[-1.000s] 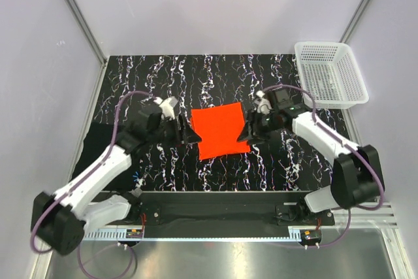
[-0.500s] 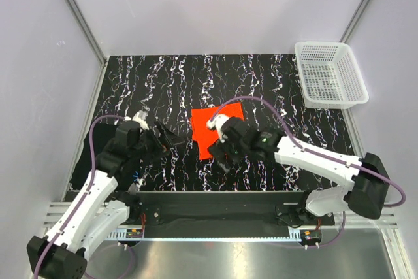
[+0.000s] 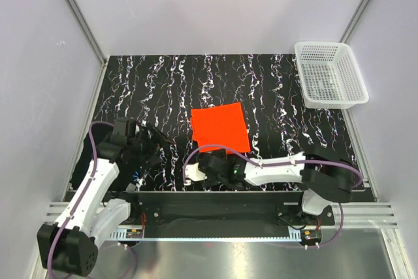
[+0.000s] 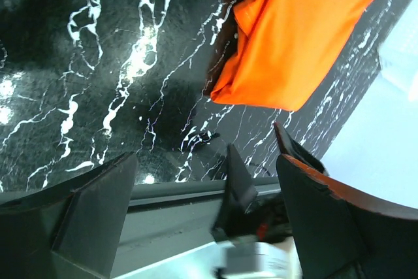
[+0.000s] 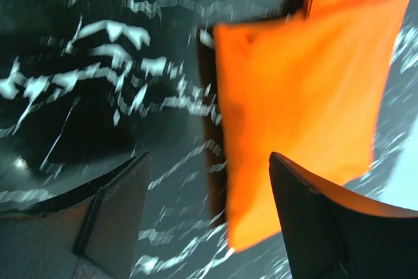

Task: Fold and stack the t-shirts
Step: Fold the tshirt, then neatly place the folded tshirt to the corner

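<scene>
Found the orange-red t-shirt [image 3: 220,127] folded into a rectangle, lying flat near the middle of the black white-veined mat [image 3: 163,83], a little turned against its edges. Saw this mat covering the table between pale grey-lilac walls [image 3: 215,4], with aluminium posts [image 3: 80,19] running down to the back corners. Noted a white mesh basket [image 3: 330,47] at the far right, partly over the mat's edge. Found the left gripper [image 4: 204,155] raised at the near left, fingers spread, holding nothing, well apart from the t-shirt. Found the right gripper [image 5: 209,161] just on the near side of the t-shirt, fingers spread too, nothing between them.
</scene>
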Available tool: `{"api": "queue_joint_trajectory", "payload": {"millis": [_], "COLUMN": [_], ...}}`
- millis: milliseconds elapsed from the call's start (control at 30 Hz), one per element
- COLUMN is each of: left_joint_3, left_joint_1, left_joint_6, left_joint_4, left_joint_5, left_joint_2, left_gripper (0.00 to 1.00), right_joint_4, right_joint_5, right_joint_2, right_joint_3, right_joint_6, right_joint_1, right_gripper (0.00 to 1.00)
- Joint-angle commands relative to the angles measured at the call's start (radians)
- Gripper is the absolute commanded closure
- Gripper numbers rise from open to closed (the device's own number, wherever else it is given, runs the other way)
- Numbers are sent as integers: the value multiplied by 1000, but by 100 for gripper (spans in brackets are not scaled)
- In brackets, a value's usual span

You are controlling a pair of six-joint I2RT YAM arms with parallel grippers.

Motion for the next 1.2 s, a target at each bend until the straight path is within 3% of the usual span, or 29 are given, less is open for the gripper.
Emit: {"api": "queue_joint_trajectory", "payload": {"millis": [0, 200, 267, 300, 333, 500, 600, 633, 967, 1167], "left_joint_3": [69, 65, 69, 74, 86, 135, 149, 149, 160, 200], "left_joint_1": [26, 57, 64, 67, 72, 81, 81, 80, 48, -53], "left_joint_6": [-17, -15, 0, 11, 37, 91, 88, 86, 3, -82], "left_joint_4": [-20, -25, -25, -25, -25, -3, 65, 87, 382, 565], "left_joint_5": [57, 71, 74, 74, 71, 88, 134, 161, 284, 275], "left_joint_2": [45, 63, 76, 85, 95, 196, 263, 280, 510, 676], "left_gripper": [7, 5, 3, 2, 1, 1, 1, 1, 1, 1], "right_joint_4": [219, 333, 334, 336, 334, 321, 299, 281, 199, 164], "right_joint_5": [45, 40, 42, 45, 45, 10, -6, -21, -159, -197], "right_joint_2": [53, 174, 206, 217, 226, 231, 213, 204, 13, -39], "right_joint_3": [-3, -21, -6, 0, 8, 28, 48, 66, 105, 105], "right_joint_6": [-200, -269, -275, -278, -278, -288, -289, -288, -282, -256], "right_joint_1": [0, -9, -13, -16, -26, -69, -102, -109, -196, -227], "right_gripper": [21, 25, 39, 55, 62, 75, 89, 100, 100, 100]}}
